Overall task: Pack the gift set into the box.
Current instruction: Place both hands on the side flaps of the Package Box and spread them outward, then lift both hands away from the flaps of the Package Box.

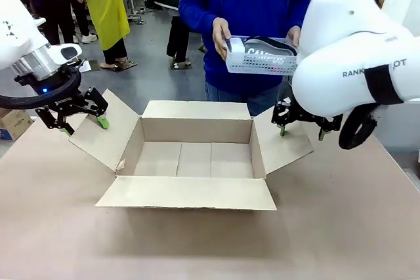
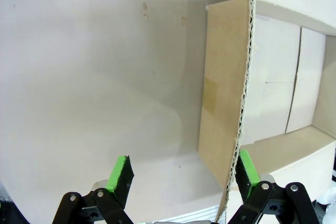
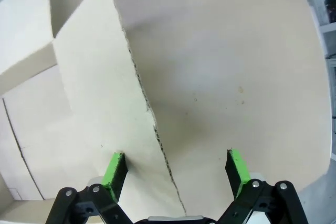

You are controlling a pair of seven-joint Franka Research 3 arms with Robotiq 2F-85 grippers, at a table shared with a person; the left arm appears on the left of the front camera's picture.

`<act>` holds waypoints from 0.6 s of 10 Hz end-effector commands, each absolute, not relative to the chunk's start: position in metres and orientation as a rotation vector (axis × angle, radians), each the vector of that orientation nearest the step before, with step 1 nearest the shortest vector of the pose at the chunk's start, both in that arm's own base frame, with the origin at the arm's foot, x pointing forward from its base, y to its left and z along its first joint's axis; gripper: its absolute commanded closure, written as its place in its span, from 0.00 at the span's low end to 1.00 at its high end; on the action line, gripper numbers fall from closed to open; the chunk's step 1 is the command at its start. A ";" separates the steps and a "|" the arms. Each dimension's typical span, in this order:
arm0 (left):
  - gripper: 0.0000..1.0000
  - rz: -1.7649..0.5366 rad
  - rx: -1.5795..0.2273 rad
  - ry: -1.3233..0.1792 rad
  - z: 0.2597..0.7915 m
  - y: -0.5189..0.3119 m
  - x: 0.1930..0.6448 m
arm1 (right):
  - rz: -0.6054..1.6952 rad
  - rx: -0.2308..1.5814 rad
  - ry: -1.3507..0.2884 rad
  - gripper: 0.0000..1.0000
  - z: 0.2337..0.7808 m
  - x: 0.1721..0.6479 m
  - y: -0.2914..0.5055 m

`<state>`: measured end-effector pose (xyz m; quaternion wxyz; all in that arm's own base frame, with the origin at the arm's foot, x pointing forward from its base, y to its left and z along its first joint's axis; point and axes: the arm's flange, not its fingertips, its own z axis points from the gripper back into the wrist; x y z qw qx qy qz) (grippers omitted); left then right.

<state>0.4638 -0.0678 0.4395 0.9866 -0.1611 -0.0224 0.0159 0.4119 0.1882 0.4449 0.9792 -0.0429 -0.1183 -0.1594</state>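
1. Left gripper (image 1: 84, 124): hangs at the left side of the table (image 1: 341, 227), right at the outer edge of the left flap (image 1: 102, 132); gapes wide and clasps nothing.
2. Same claw in the left wrist view (image 2: 184, 169): straddles the corrugated edge of the left flap (image 2: 223, 93). Keeps one green pad (image 2: 121, 174) over bare table and the other (image 2: 245, 167) just beside that edge on the box side. Cannot tell whether that pad touches the cardboard.
3. Box (image 1: 195, 130): sits open in the middle of the table, with all four flaps splayed outward and its plain cardboard floor showing.
4. Gift set (image 1: 259, 62): hangs in the air beyond the far wall of the box, right of centre, well apart from the cardboard. Consists of a white basket (image 1: 249, 67) carrying a grey pouch (image 1: 266, 52) lettered "CAMPUS", a white carton (image 1: 235, 47) at its left end and black mesh (image 1: 270, 42) along the far side. Held at both short ends by the person's hands (image 1: 221, 31).
5. Right gripper (image 1: 302, 129): hovers at the right flap (image 1: 285, 139), fingertips pointing down, spread wide and holding nothing.
6. Same claw in the right wrist view (image 3: 176, 166): stands astride the edge of the right flap (image 3: 100, 103). Has one pad (image 3: 116, 166) over the flap and the other (image 3: 236, 163) over bare table, both apart from the edge.
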 end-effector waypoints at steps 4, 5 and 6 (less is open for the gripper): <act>0.00 0.040 -0.309 -0.050 0.441 -0.067 0.462 | -0.343 -0.122 -0.249 0.00 0.448 0.420 0.189; 0.00 0.040 -0.309 -0.050 0.441 -0.067 0.462 | -0.343 -0.122 -0.249 0.00 0.448 0.420 0.189; 0.00 0.040 -0.309 -0.050 0.441 -0.067 0.462 | -0.343 -0.122 -0.249 0.00 0.448 0.420 0.189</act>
